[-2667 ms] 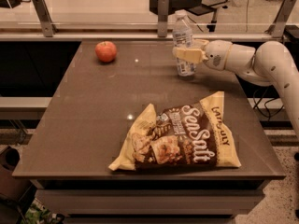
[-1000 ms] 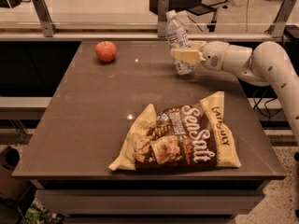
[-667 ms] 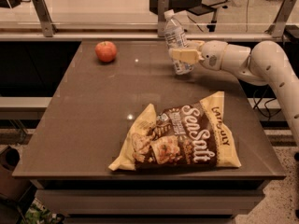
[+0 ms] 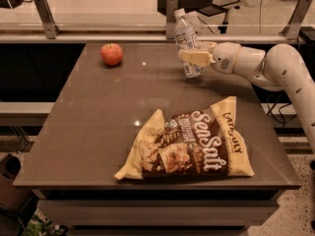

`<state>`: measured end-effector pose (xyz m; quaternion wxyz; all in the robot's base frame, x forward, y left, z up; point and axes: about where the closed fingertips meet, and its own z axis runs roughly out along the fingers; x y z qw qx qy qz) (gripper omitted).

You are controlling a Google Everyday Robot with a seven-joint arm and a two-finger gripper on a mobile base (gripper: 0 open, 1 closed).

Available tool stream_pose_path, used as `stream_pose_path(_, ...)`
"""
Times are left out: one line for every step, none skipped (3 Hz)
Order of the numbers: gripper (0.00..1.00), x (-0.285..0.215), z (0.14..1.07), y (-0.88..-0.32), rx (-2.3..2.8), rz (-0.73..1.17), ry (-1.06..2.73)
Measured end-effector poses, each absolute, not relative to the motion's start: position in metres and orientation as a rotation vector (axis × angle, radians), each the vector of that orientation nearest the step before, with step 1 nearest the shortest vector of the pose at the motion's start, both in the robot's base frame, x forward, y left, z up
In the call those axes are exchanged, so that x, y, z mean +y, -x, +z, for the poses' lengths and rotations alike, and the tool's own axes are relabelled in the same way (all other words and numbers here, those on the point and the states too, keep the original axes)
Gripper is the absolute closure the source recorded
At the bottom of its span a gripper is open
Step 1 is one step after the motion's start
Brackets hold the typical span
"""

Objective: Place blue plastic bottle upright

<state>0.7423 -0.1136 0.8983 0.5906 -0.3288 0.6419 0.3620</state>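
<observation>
The blue plastic bottle (image 4: 184,33) is held over the far right part of the table (image 4: 93,132), cap uppermost and tilted slightly to the left, and is pinched around its lower half by the gripper (image 4: 195,57). Whether its base touches the tabletop cannot be told. The task is judged nearly done: the lean is to be corrected, the base seated and the grip released, well apart from the apple (image 4: 111,54) and the chip bag (image 4: 189,144).

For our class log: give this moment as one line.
gripper: far side of table, shut on blue plastic bottle | bottle: tilted left
</observation>
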Motion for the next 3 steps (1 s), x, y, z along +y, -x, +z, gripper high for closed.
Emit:
stream_pose_path(1.0,-0.114,0.897,-0.742,1.451,0.844,0.732)
stream_pose_path(1.0,-0.114,0.888,-0.74,1.401,0.85,0.684)
stream_pose_path(1.0,-0.113,0.876,-0.738,1.343,0.854,0.632)
